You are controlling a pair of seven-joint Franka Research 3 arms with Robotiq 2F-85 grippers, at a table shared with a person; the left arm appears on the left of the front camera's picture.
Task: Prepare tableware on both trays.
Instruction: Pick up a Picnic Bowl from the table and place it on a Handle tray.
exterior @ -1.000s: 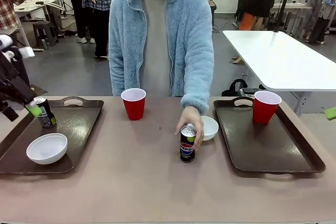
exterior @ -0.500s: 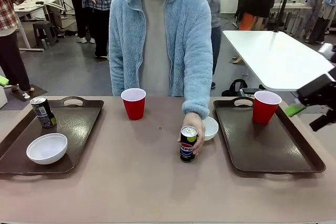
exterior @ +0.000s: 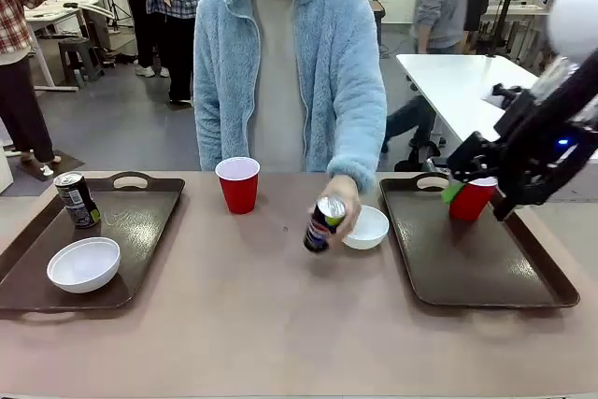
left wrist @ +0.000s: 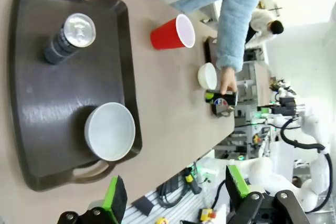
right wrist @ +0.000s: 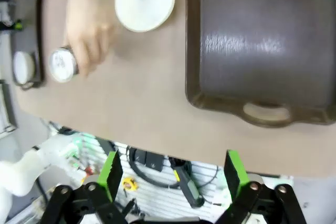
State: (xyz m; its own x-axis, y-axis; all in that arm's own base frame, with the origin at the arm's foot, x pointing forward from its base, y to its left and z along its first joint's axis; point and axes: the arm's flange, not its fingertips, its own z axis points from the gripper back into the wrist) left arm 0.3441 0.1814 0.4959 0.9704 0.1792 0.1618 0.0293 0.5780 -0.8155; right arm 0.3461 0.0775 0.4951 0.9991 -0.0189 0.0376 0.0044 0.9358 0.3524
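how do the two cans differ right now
The black-grey can stands upright; the Pepsi can is tilted. The black-grey can sits on the left tray; the Pepsi can is over the bare table. Nothing touches the black-grey can; the person's hand holds the Pepsi can. Both have silver tops.

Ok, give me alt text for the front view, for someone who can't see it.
A person's hand tilts a dark blue Pepsi can beside a shallow white bowl. The right gripper hangs by a red plastic cup on the right brown tray; the left brown tray holds a black-grey can and white bowl.
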